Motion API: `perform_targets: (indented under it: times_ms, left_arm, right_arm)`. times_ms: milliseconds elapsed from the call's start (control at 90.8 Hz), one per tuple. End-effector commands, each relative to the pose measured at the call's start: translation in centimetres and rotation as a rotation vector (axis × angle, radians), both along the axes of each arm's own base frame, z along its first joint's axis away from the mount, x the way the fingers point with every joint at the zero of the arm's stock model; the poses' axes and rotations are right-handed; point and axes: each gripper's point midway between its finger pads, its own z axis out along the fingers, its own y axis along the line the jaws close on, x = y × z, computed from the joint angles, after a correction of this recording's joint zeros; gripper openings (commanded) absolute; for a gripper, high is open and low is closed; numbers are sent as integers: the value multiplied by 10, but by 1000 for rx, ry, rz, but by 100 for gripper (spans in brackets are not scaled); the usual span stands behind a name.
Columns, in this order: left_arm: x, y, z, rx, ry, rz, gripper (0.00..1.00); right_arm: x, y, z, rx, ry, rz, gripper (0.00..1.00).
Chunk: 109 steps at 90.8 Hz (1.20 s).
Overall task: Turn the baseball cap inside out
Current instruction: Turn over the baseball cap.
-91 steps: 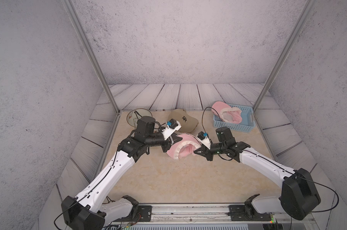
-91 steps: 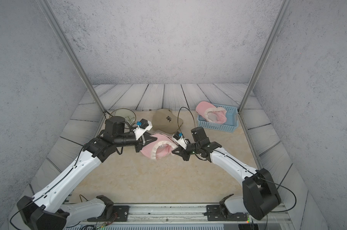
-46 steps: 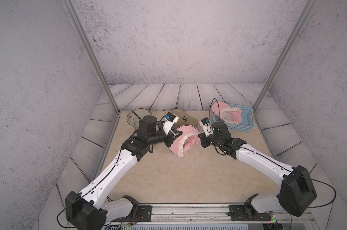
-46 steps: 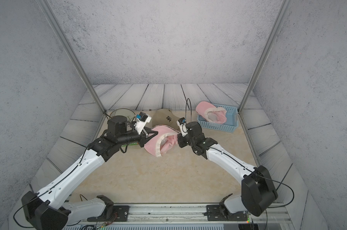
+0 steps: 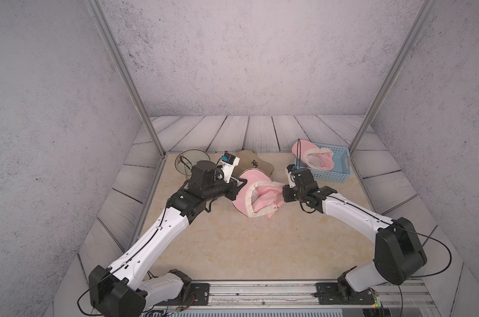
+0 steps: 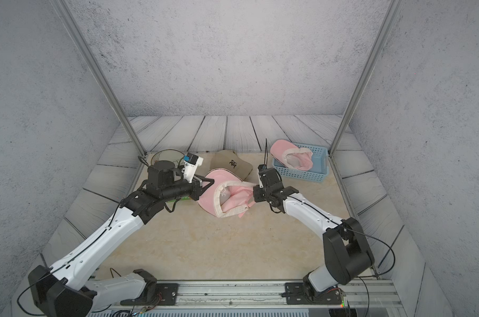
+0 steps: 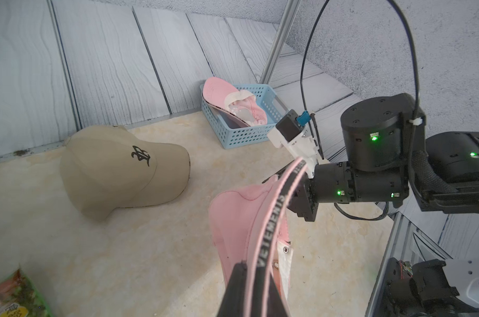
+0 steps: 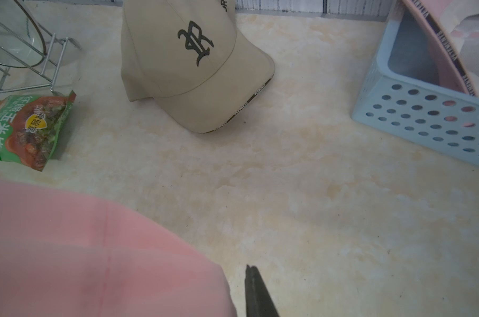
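Beige worktop (image 5: 233,247) lies beneath the pink cap (image 5: 256,192). Left fingers (image 7: 234,285) clamp its brim; whether right fingers (image 8: 256,293) grip is unclear.

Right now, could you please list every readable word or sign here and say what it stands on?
"VETEMENTS": brim-edge strip of the pink cap.
Monogram, seemingly "JR": front of the beige cap.
Chinese print on the green snack packet: partly readable, "玉米" (corn).
Strip on the beige cap's brim: too small to read.
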Motion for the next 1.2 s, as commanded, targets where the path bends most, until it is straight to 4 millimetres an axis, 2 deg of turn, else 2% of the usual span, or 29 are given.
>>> perform_targets:
  times_ms: [0, 99, 220, 319, 440, 628, 716, 782, 903, 1002, 1189]
  left_arm:
    - [2, 21, 70, -103, -210, 81, 0]
    - [0, 10, 60, -117, -177, 18, 0]
    - [1, -1, 40, -143, -100, -21, 0]
    - [1, -11, 22, -182, -24, -57, 0]
    - [-4, -20, -1, -180, 52, -115, 0]
    - [-5, -12, -28, -102, 117, -78, 0]
    - [3, -4, -36, -97, 160, 14, 0]
    - [15, 6, -40, -112, 212, 130, 0]
    - [39, 30, -44, -239, 346, 423, 0]
    - [42, 53, -48, -340, 499, 654, 0]
    - [38, 50, -37, -510, 642, 714, 0]
  right_arm:
    - [-20, -65, -54, -213, 186, -162, 31]
    - [-22, -39, -41, -96, 147, -35, 41]
    - [-29, -3, -6, 83, 15, 153, 50]
    - [-40, 16, 24, 182, -129, 293, 57]
    - [-45, 14, 45, 189, -299, 340, 59]
    - [-45, -10, 62, 140, -438, 241, 62]
    - [-54, -5, 72, 161, -501, 303, 62]
    - [-69, 9, 80, 191, -561, 426, 62]
    - [-100, 32, 85, 238, -654, 644, 62]
    - [-117, 45, 77, 204, -678, 763, 62]
    - [-139, 68, 58, 81, -735, 911, 62]
